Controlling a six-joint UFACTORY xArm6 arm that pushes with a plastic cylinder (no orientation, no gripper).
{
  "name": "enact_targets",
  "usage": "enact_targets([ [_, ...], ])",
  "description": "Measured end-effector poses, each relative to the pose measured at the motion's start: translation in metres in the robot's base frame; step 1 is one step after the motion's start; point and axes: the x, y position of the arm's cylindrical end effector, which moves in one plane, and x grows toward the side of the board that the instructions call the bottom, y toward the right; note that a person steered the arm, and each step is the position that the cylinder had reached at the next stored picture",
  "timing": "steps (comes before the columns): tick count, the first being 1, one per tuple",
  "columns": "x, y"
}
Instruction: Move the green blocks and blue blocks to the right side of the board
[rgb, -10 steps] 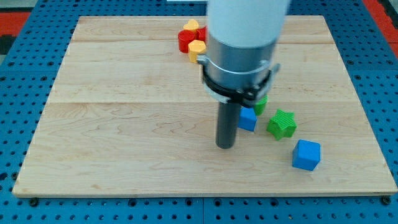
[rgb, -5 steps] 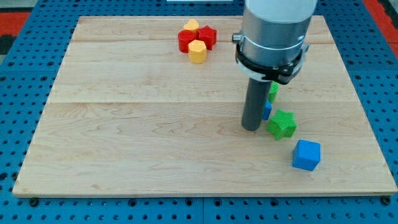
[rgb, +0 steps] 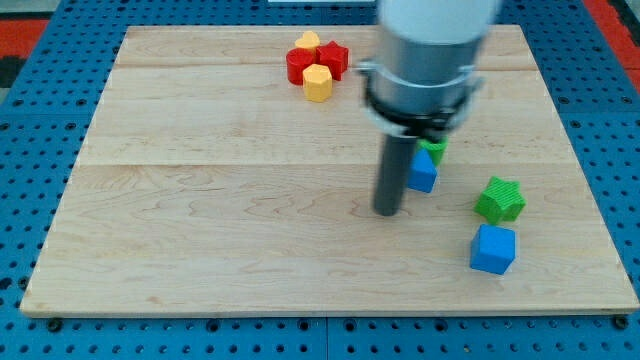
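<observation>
At the board's (rgb: 200, 250) centre-right, your tip (rgb: 387, 212) stood just left of a blue block (rgb: 424, 171), gripping nothing, having no fingers. A green block (rgb: 433, 150) lay behind; the green star (rgb: 500, 200) and blue cube (rgb: 493, 249) sat rightward. Next, judged: push the nearer pair right.

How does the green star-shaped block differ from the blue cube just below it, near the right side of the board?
The green star block has a ridged, notched outline; the blue cube has flat faces and straight edges. The green star block lies nearer the view's top and a little further right; the blue cube lies nearer the board's bottom edge. Both sit right of my tip, which touches neither of them.
</observation>
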Motion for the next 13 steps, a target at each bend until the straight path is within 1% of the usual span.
enact_targets([
  [1,-0.031,-0.003],
  [2,-0.053,0.036],
  [3,-0.063,0.078],
  [4,-0.063,0.076],
  [5,-0.076,0.072],
  [7,-0.104,0.107],
  [8,-0.088,0.043],
  [9,-0.044,0.008],
  [10,-0.034,0.038],
  [11,-0.043,0.084],
  [12,-0.054,0.097],
  [13,-0.027,0.064],
])
